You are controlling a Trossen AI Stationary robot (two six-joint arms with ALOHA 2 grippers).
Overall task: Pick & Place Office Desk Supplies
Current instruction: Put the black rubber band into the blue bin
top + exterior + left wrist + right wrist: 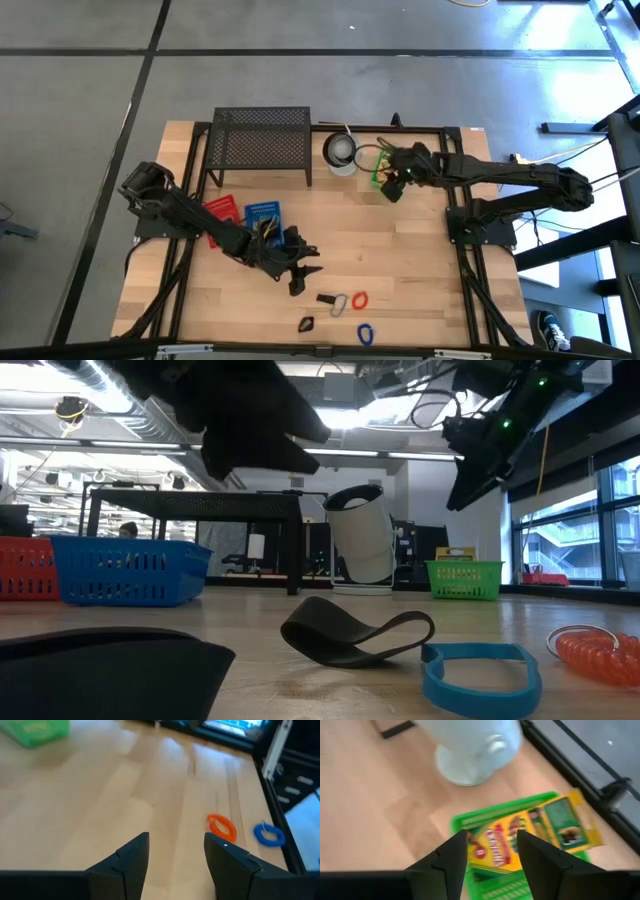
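A yellow-green crayon box [502, 847] lies in the green basket [376, 166] at the far right, one end sticking out over the basket's rim. My right gripper [492, 852] hovers open just above the box, clear of it. My left gripper [175, 852] is open above the bare table middle [302, 272]. Ahead of it, flat on the wood near the front edge, lie a red coiled band [221, 827] and a blue band [269, 834]. Two black bands and a grey-blue band [355, 638] lie there too.
A black mesh rack [262, 140] stands at the far edge with a white cup [341, 152] beside it. A red basket [220, 210] and a blue basket [262, 216] sit at the left, under my left arm. Bare wood lies between the arms.
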